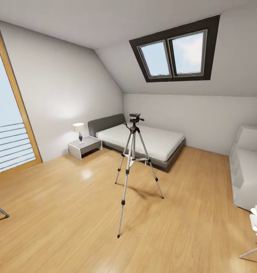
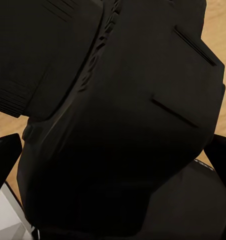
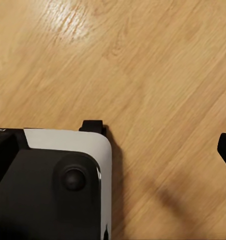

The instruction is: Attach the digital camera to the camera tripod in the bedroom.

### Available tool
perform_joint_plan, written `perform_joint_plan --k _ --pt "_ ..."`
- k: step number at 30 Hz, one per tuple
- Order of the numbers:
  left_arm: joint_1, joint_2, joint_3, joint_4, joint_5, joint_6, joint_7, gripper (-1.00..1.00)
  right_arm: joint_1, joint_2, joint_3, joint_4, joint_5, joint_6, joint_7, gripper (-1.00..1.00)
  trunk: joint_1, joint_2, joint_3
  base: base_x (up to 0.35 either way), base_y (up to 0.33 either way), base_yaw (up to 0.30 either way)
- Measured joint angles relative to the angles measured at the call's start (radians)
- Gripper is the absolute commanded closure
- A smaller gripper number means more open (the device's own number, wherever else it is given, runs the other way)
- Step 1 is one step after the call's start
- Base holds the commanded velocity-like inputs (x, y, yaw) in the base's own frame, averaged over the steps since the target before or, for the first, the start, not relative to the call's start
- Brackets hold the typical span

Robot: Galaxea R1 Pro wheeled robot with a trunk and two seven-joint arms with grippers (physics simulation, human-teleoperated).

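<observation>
Floor: light wood floor [image 1: 189, 227]; white walls, sloped ceiling with skylight [image 1: 174, 53]
Camera tripod [image 1: 133, 167]: upright mid-floor before the grey bed [image 1: 151, 142]; long axis vertical; legs splayed; head facing cannot be told
Left gripper: black bulk close to lens; opening cannot be told
Right gripper: opening cannot be told

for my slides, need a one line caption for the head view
Camera tripod standing on the light wood floor of an attic bedroom, in front of a grey bed under a skylight.
</observation>
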Motion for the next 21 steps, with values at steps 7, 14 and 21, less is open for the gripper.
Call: perform_joint_plan --k 7,14,21 --pt "0.0 -0.003 0.0 0.0 -0.001 -0.003 0.0 1.0 0.0 0.0 0.0 0.0 0.0 0.003 -0.001 -1.0 -0.027 0.049 0.022 0.0 0.0 0.0" --pt "0.0 0.0 0.001 0.0 0.0 -0.013 -0.004 1.0 0.002 0.002 0.0 0.001 0.0 0.002 -0.001 -1.0 -0.054 0.098 0.044 0.0 0.0 0.0" --pt "0.0 -0.002 0.0 -0.002 -0.004 -0.015 -0.006 1.0 0.008 0.002 0.0 0.001 0.0 0.003 -0.001 -1.0 -0.081 0.147 0.066 0.0 0.0 0.0"
